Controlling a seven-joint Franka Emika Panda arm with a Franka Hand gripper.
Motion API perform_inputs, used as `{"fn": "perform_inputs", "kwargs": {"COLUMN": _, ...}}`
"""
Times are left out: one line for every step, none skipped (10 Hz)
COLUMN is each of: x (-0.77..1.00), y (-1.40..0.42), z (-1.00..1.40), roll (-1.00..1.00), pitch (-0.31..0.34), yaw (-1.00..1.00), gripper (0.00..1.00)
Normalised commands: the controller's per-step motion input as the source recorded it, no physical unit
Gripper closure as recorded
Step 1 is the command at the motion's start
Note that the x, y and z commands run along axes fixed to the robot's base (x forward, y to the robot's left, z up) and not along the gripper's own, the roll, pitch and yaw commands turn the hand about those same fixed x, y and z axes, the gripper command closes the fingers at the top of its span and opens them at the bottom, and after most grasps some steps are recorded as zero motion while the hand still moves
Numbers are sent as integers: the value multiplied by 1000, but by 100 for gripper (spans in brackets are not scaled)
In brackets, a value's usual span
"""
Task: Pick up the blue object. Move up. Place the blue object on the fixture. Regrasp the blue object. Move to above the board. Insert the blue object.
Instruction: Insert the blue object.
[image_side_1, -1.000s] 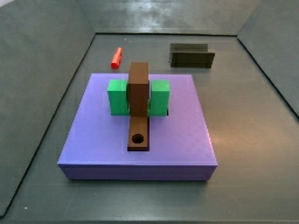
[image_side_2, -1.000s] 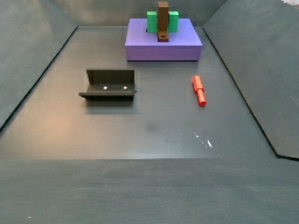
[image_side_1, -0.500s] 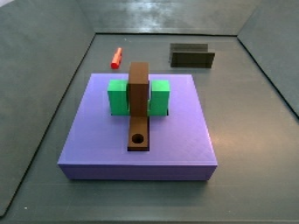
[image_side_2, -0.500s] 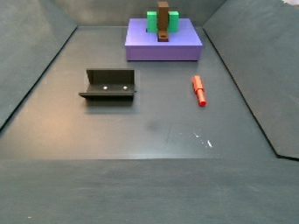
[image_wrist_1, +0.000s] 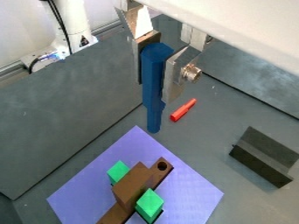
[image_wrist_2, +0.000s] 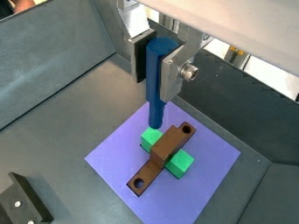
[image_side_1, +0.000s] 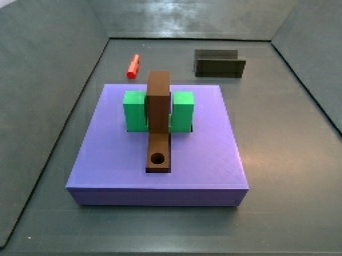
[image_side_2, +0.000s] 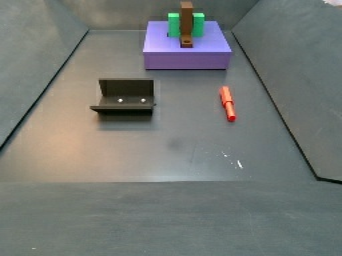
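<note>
High over the board (image_wrist_2: 163, 150), out of both side views, the gripper (image_wrist_1: 156, 54) has its jaws clamped on the blue object (image_wrist_1: 155, 83), which hangs upright with its tip above the purple slab. Risk, as a judgement: the peg's tip sits off the round hole (image_wrist_2: 142, 183) in the brown bar (image_wrist_2: 162, 157), so a straight descent could jam on the bar or the green block (image_wrist_2: 166, 149). The red peg (image_side_2: 227, 102) lies mid-right on the floor and the fixture (image_side_2: 124, 97) centre-left, both well clear.
</note>
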Motion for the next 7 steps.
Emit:
{"fn": "perform_inputs", "kwargs": {"x": 49, "y": -189, "z": -289, "roll": -166, "pitch": -109, "yaw": -34, "gripper": 100}}
{"fn": "perform_inputs", "kwargs": {"x": 0, "y": -457, "z": -311, "roll": -334, "pitch": -134, "yaw": 0, "gripper": 100}}
{"fn": "perform_inputs", "kwargs": {"x": 66, "y": -869, "z": -566, "roll": -116, "pitch": -6, "yaw": 134, "gripper": 100}}
{"fn": "perform_inputs", "kwargs": {"x": 34, "y": -906, "z": -600, "roll": -46, "pitch": -4, "yaw": 169, "gripper": 100}}
{"fn": "perform_inputs", "kwargs": {"x": 0, "y": -883, "z": -531, "roll": 0, "pitch": -46, "yaw": 291, "gripper": 100}}
{"fn": "perform_inputs", "kwargs": {"x": -117, "y": -769, "z": -360, "roll": 29, "pitch": -141, "yaw": 440, "gripper": 100}}
{"fn": "perform_inputs", "kwargs": {"x": -120, "y": -623, "z": -280, "roll": 51, "pitch": -163, "yaw": 406, "gripper": 100}}
